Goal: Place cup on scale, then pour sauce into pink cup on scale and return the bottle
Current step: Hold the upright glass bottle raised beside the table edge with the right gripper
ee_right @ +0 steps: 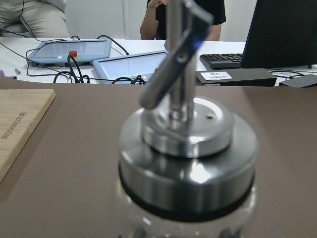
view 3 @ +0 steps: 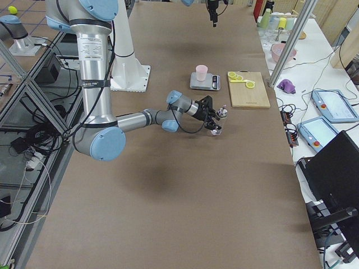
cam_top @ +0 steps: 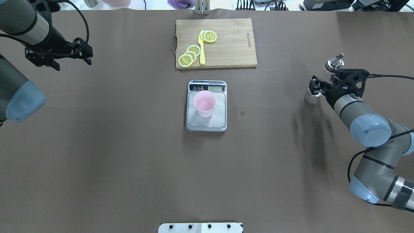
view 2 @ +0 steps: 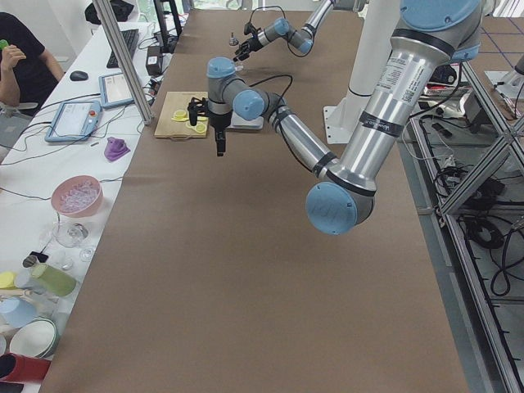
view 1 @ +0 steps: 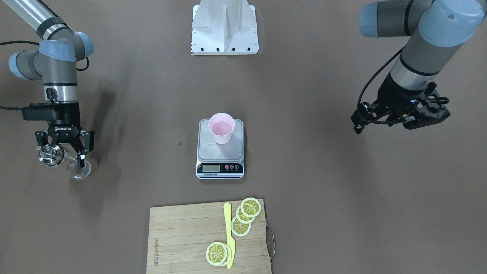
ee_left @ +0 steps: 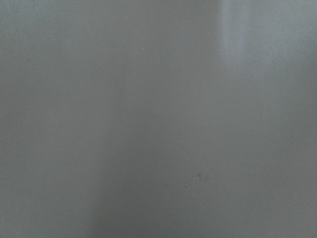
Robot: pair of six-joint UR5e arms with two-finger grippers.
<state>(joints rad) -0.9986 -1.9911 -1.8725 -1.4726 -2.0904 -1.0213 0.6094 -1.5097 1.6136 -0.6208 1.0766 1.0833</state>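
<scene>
Exterior front-facing: bottle (view 1: 51,155) stands between right hand (view 1: 61,158) fingers.

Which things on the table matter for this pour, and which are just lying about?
For the job: pink cup, scale under it, bottle in the right pincer.
Lying about: wooden cutting board, lemon slices, yellow knife.

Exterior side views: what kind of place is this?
Probably a robotics lab: teach pendants and a laptop on the side bench, aluminium framing beside the table, a person seated nearby.
</scene>
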